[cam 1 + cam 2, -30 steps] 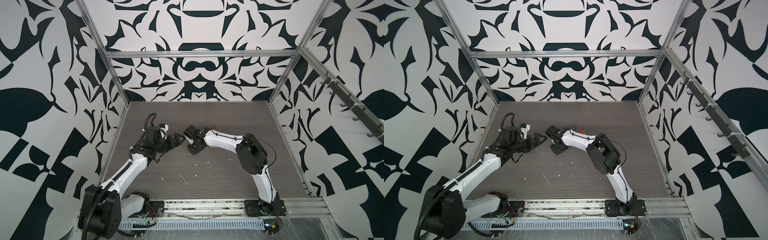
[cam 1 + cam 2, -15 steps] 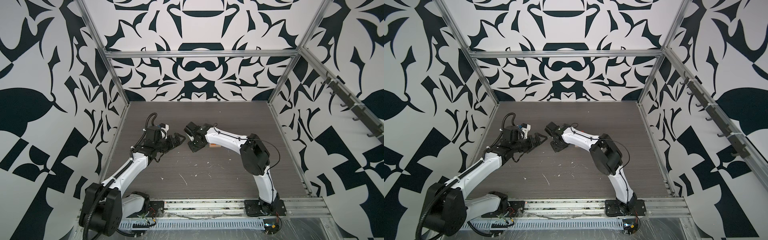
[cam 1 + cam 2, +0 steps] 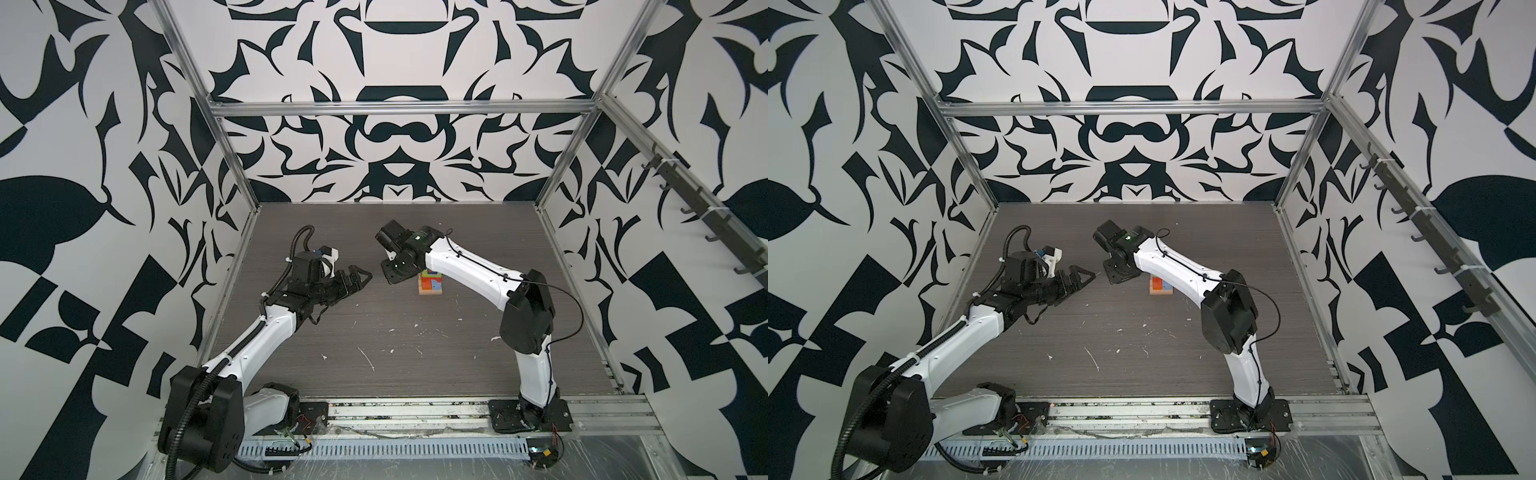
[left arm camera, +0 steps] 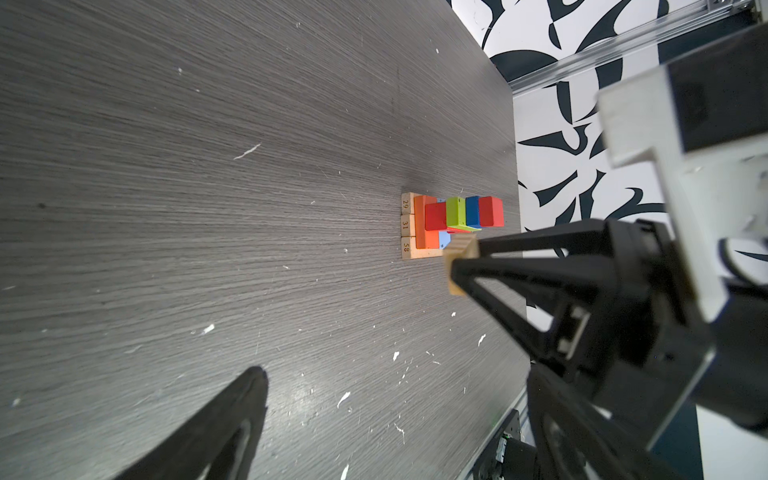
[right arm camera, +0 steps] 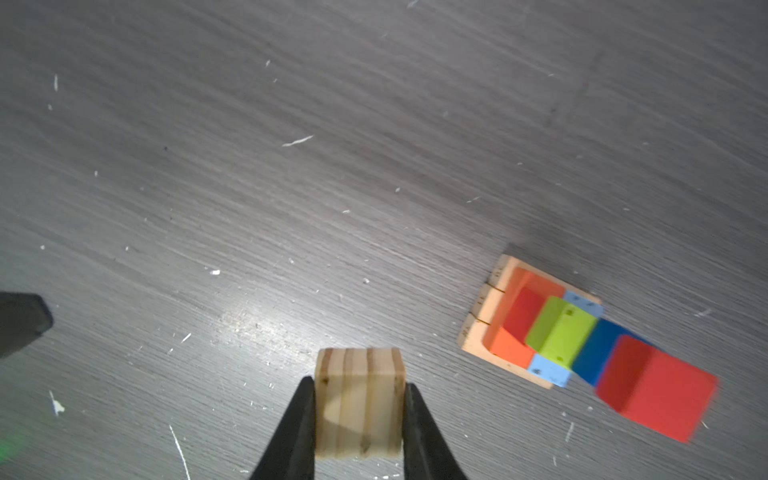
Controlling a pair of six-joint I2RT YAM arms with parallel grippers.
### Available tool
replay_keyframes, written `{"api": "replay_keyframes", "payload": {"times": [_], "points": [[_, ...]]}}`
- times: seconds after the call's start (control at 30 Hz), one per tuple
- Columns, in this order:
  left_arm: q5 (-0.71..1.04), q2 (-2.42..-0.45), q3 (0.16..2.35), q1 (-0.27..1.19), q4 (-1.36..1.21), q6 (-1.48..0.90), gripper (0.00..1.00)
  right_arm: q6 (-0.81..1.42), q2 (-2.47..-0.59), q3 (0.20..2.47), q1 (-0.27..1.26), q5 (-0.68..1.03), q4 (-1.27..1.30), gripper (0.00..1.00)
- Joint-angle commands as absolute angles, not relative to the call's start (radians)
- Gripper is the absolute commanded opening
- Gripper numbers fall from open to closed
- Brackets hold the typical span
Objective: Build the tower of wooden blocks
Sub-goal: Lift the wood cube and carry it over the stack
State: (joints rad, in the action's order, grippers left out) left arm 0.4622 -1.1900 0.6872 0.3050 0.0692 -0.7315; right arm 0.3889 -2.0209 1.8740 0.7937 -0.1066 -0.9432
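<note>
White flecks (image 3: 365, 359) dot the near half of the dark wood-grain tabletop (image 3: 374, 332). Farther in, the left pincer (image 3: 359, 277) hangs over the left side with its jaws spread wide, holding nothing. Facing it from near the middle, the right pincer (image 5: 359, 386) is clamped on a tan plywood block (image 5: 359, 409), carried clear of the tabletop. Just right of that, the wood block tower (image 4: 453, 216) stands on the tabletop, partly hidden behind the right forearm in both top views. Its base is three plain tan oblongs side by side, their ends marked 29, 31 and 58. Above come orange and light blue blocks, then red, lime green and dark blue, with a red block on top, each layer stepped inward.
</note>
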Motion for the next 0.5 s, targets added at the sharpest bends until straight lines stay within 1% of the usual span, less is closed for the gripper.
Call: {"api": "replay_keyframes", "payload": {"times": [0.0,0.47], "points": [[0.480,-1.192,0.675,0.301,0.045,-0.724,0.99,0.432,-1.975,1.923,0.767,-0.145,-1.019,0.26],[0.488,-1.236,0.688,0.321,0.022,-0.730,1.00,0.474,-1.883,1.857,0.660,-0.178,-1.037,0.25]]}}
